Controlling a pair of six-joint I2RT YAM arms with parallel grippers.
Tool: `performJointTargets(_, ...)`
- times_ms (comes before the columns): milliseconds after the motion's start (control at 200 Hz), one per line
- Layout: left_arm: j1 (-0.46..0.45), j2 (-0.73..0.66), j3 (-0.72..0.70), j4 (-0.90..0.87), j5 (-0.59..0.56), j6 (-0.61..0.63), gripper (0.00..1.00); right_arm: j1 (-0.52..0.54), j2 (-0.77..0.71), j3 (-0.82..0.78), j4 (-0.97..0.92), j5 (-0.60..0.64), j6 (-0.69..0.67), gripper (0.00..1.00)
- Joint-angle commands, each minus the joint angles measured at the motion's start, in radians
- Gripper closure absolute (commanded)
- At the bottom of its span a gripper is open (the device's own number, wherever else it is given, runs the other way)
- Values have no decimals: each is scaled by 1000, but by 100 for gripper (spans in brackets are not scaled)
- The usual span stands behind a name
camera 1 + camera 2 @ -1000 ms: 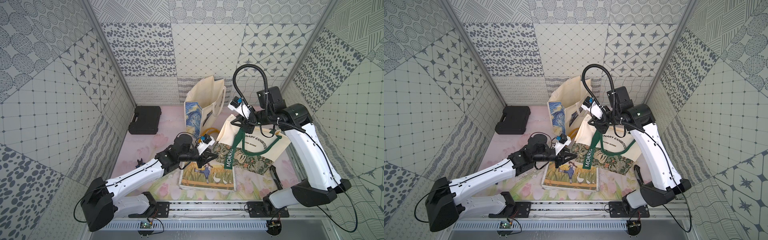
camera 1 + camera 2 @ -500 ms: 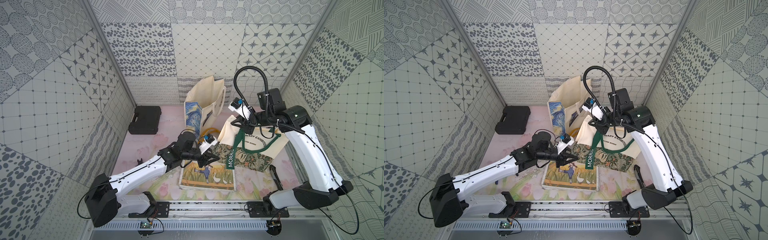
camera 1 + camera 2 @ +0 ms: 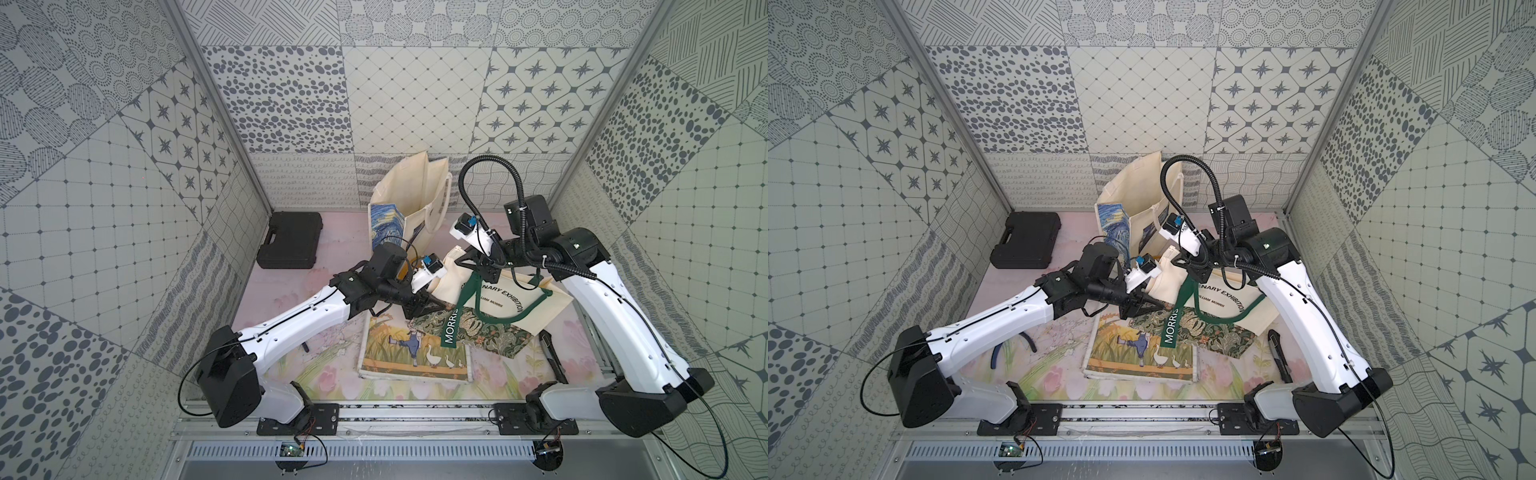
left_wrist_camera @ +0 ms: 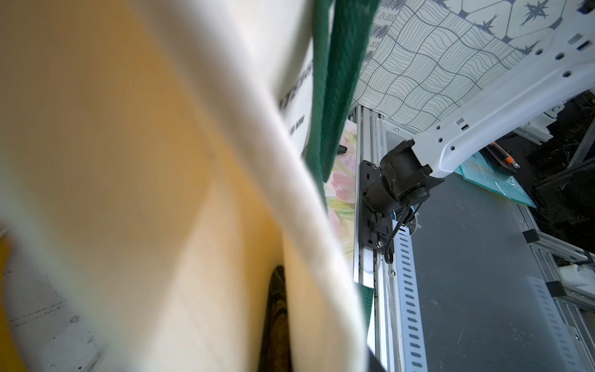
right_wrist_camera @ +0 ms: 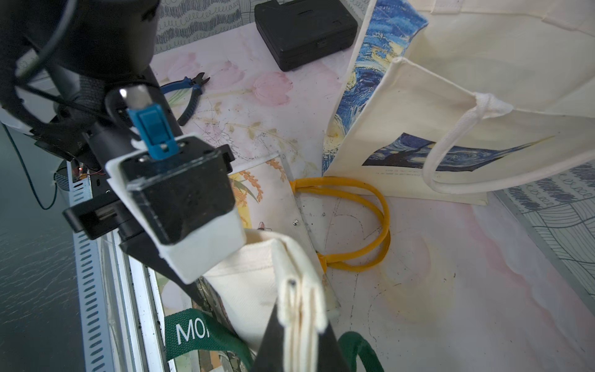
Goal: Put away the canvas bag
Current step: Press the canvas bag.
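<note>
- Right fingers (image 5: 269, 348) pinched the canvas bag (image 3: 548, 309) by its edge.
- Left fingers (image 3: 422, 307) were beside it; partly spread.
- Open tote (image 3: 415, 199) stood just behind.

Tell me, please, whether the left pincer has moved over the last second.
Yes. The left pincer has shifted away from the black case, towards the canvas bag that the right pincer holds up.

We've got white shells on the left arm (image 3: 299, 320) and right arm (image 3: 611, 307), black joints, a ribbed black hose (image 3: 486, 158) (we spot blue plugs (image 5: 154, 132) at the wrists), and a matte black right end effector (image 5: 301, 319).
</note>
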State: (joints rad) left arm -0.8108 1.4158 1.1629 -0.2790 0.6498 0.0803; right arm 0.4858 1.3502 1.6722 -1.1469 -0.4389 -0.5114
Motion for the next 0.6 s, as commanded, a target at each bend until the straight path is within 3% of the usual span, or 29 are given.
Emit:
performJointTargets(0,31,9,53,-4,86,53,66,20,-36,-29,81,-32,4,100)
performJointTargets(380,71,28,106,21,146,50,66,33,-17,-76,7,-155,-13,100)
performJointTargets(420,78,26,102,36,181,50,77,33,-2,-69,-12,-174,-20,100)
performJointTargets(450,84,25,97,47,215,52,100,33,9,-64,-23,-186,-22,100)
performJointTargets(595,143,-3,18,182,341,10,100,33,30,-57,-33,-212,-20,100)
